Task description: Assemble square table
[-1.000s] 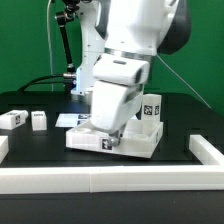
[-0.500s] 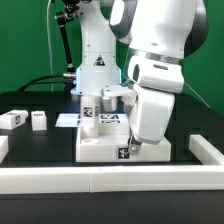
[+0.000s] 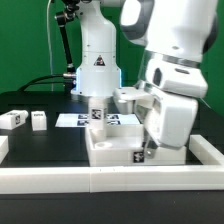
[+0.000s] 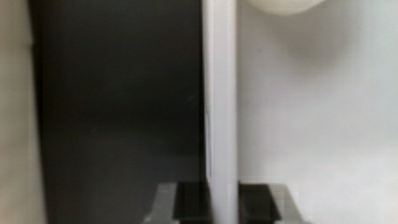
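Two legs lie on the worktop, well apart from the pincer; you see them only in the exterior view. Only your wrist view shows its fingers clamped narrow on the white tray's wall.

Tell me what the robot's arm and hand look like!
The arm is big, rounded and shiny white, with dark grey parts at its joints. Its white base has a small black mark on the front. The hand is a boxy white block that ends in two small dark fingers.
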`<control>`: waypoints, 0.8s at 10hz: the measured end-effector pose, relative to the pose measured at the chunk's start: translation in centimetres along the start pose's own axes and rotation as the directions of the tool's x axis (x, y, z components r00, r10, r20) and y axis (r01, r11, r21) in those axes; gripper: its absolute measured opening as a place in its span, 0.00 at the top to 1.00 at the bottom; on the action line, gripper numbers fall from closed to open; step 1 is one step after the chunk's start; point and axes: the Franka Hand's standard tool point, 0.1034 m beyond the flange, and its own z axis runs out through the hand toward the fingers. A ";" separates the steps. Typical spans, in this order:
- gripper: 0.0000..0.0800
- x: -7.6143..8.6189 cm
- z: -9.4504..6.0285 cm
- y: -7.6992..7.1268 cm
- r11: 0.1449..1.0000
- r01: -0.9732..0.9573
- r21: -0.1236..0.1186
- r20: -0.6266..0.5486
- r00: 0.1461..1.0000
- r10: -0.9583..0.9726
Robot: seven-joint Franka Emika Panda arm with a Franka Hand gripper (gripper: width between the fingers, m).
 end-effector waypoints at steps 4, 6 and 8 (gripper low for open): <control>0.92 2.1 -0.7 3.6 0.999 -0.036 -0.003 0.008 0.999 0.036; 0.92 2.2 -0.7 3.6 0.999 -0.034 0.004 0.010 0.999 0.034; 0.70 2.0 -0.7 2.6 0.999 -0.033 0.039 0.021 0.999 0.032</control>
